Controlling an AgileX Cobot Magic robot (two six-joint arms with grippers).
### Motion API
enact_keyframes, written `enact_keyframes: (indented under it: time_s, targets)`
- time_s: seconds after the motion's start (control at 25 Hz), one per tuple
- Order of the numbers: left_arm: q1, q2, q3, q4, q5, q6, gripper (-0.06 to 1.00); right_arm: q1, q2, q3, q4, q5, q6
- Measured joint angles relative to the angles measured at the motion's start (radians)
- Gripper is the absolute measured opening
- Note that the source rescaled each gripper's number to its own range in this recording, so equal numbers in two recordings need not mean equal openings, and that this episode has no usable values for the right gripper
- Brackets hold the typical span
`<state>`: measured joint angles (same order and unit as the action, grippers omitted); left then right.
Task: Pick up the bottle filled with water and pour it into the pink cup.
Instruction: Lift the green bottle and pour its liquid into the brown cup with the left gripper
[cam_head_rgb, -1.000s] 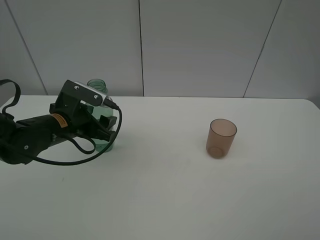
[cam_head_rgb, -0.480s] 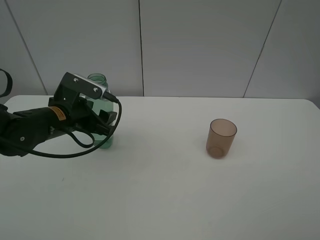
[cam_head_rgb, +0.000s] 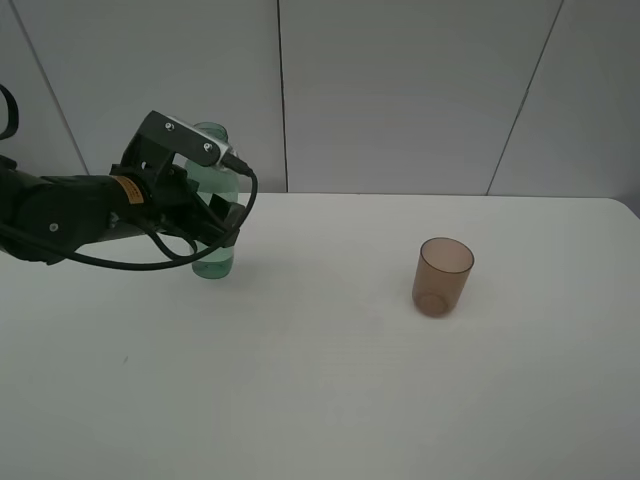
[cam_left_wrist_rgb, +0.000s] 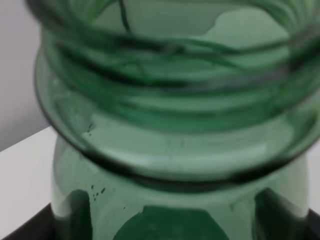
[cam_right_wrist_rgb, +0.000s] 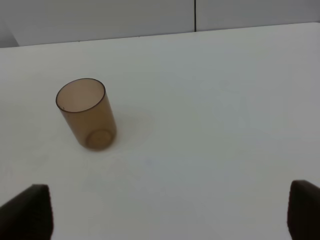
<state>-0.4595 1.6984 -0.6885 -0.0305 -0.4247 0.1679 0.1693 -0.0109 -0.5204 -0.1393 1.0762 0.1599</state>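
Exterior high view: the left pincer was clamped around the bottle, which was held upright above the far left of the counter. Its base had cleared the surface. The pink cup stood well apart to the right. The carry looked best done slow and level, the capless neck kept up, tilting only once the mouth was over the cup's rim. The right pincer gaped wide and held nothing, seen only in its own wrist view.
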Motion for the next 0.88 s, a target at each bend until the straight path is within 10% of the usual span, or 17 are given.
enact_keyframes:
  time_s: [0.88]
  targets:
    - [-0.081,-0.004,-0.390,0.172,0.485,0.001,0.09,0.000,0.000,0.000,0.000,0.000,0.000]
